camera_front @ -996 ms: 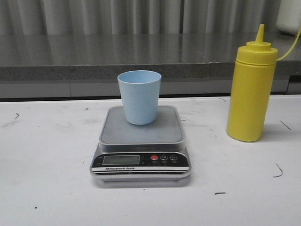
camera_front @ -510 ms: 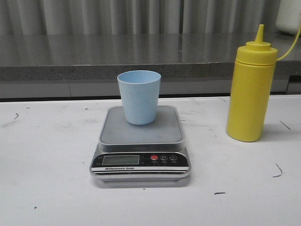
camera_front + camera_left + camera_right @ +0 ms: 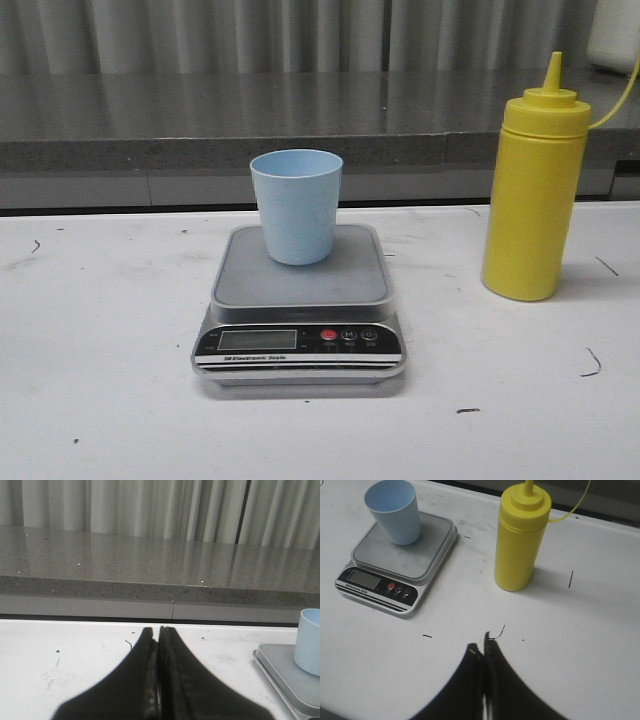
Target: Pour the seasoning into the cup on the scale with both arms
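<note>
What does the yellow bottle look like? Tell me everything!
The yellow bottle is a tall plastic squeeze bottle with a pointed nozzle and a thin yellow strap trailing from its top. It stands upright on the white table, to the right of the scale. Nothing grips it; neither hand touches it.

desk [image 3: 100, 330]: white, scuffed, with small dark marks scattered near its right and left edges
ledge [image 3: 200, 120]: grey speckled stone, running along the desk's far edge
curtain [image 3: 250, 35]: pale, pleated, hanging behind the ledge
</note>
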